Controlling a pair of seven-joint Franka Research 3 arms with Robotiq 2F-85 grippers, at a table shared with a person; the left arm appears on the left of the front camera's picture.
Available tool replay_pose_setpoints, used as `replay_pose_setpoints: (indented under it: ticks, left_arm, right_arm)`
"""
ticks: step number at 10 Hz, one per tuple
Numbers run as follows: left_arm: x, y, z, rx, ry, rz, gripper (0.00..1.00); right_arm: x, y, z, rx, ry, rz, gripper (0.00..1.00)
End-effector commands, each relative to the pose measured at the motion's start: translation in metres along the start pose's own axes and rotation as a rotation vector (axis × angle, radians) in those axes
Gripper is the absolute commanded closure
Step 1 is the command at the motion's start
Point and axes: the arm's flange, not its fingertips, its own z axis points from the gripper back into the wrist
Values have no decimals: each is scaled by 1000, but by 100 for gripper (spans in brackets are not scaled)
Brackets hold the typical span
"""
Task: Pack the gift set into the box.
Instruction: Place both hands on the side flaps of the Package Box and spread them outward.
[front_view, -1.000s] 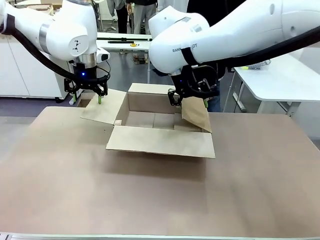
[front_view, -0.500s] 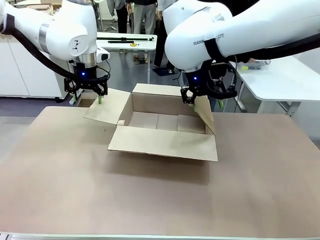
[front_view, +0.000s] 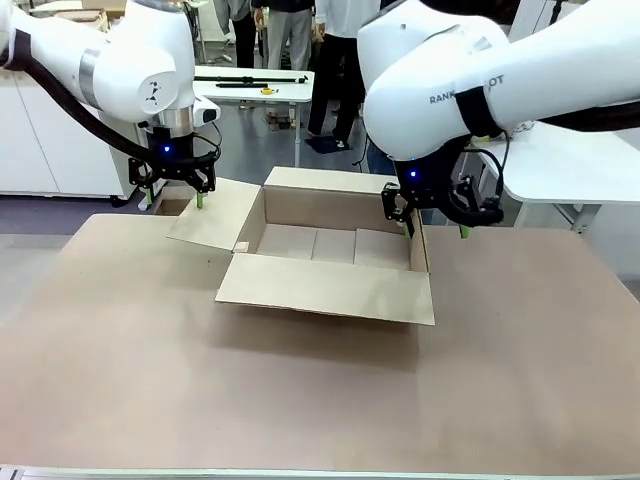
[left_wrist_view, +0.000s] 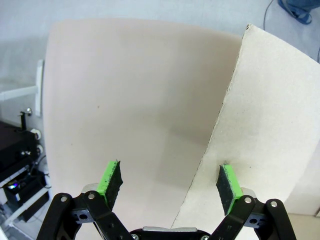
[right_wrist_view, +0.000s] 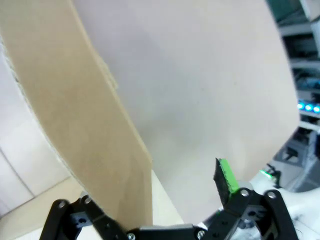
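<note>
From the front I see the box (front_view: 325, 288) sitting open side up at the far middle of the desk (front_view: 300, 400). Its long axis runs left to right and its flaps are spread. My left gripper (front_view: 175, 197) hangs at the left flap (front_view: 215, 215), and the right gripper (front_view: 435, 226) is at the near-upright right flap (front_view: 420, 250).

On the left wrist the gripper's fingers are apart, and the flap's edge runs up between the pads (left_wrist_view: 111, 180).

On the right wrist the fingers are also apart, with the flap covering one of them.
</note>
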Motion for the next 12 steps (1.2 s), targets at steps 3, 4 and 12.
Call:
replay_pose_setpoints:
  ticks: [3,4,12]
  left_arm:
    - [0,2,0,18,-13,6,0]
    - [0,2,0,18,-13,6,0]
    - [0,2,0,18,-13,6,0]
  right_arm:
    - [5,12,1,-21,4,49,0]
    - [5,12,1,-21,4,49,0]
    - [34,-71,-22,135,-114,-19,0]
